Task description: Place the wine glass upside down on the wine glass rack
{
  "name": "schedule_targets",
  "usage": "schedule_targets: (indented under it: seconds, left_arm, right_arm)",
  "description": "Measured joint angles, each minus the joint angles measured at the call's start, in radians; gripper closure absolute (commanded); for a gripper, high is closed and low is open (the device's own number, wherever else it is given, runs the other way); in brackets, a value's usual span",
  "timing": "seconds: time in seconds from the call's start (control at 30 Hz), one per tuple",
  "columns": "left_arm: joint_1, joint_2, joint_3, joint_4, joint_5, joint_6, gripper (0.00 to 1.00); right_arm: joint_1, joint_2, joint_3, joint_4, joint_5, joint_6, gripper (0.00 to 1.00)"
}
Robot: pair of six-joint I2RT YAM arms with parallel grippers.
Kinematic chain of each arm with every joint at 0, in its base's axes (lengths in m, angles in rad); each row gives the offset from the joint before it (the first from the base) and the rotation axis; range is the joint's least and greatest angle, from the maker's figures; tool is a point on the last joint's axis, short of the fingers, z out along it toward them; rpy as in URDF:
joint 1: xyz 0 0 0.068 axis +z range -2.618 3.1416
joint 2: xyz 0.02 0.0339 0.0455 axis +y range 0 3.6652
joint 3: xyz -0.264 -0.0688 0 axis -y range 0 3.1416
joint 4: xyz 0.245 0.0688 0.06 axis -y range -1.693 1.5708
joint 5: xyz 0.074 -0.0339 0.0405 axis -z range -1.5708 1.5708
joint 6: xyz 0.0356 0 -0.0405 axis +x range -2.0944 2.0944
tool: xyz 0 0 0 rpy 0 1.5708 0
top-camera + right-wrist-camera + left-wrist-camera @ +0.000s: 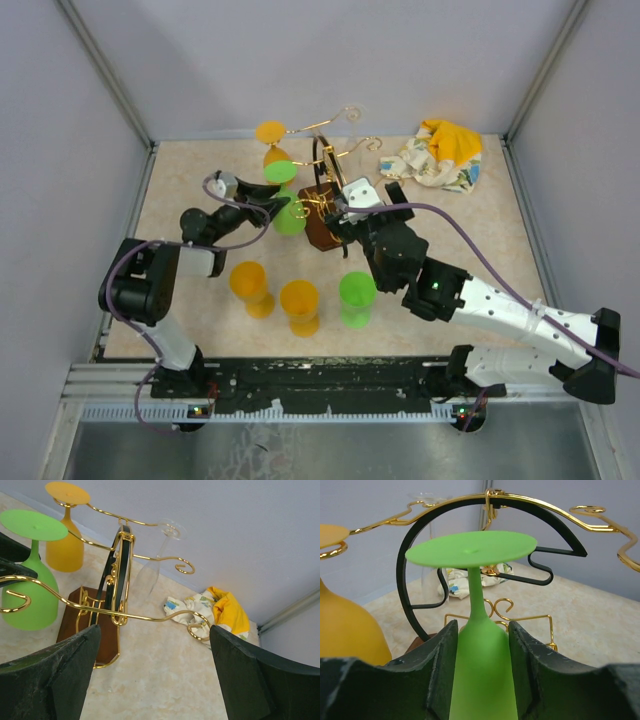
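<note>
A green wine glass point(480, 650) hangs upside down, foot up, in the wine glass rack point(322, 215), a gold wire stand on a brown base point(85, 615). My left gripper point(482, 625) is open, its fingers close on either side of the glass bowl point(287, 205). From the right wrist view the same glass point(30, 595) shows at the left. My right gripper point(155, 635) is wide open and empty beside the rack's right side point(350, 205), with a gold hooked arm point(195, 622) crossing in front of it.
An orange glass point(272, 140) and a clear glass point(155, 565) also hang upside down on the rack. Two orange glasses point(250, 285) point(300, 305) and a green one point(357, 298) stand on the table in front. A yellow and white cloth point(440, 152) lies back right.
</note>
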Motion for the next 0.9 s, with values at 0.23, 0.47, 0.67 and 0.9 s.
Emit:
schedule_targets:
  seconds: [0.23,0.47,0.67,0.9]
  left_arm:
    - [0.064,-0.086,-0.107,0.0,-0.019,-0.002,0.47]
    - [0.173,-0.215,-0.246,0.0,-0.092,-0.037,0.46]
    - [0.195,-0.389,-0.261,-0.083,-0.148,-0.049,0.47]
    - [0.195,-0.673,-0.026,-0.65,-0.251,0.068,0.45]
  right_arm:
    - [0.0,-0.002,0.011,-0.035,-0.018,0.026,0.1]
    - [0.0,0.014,0.135,-0.117,-0.065,0.075,0.12]
    - [0.0,0.077,0.281,-0.23,-0.14,0.159,0.12]
    - [0.0,0.138,0.355,-0.366,-0.244,0.247,0.14]
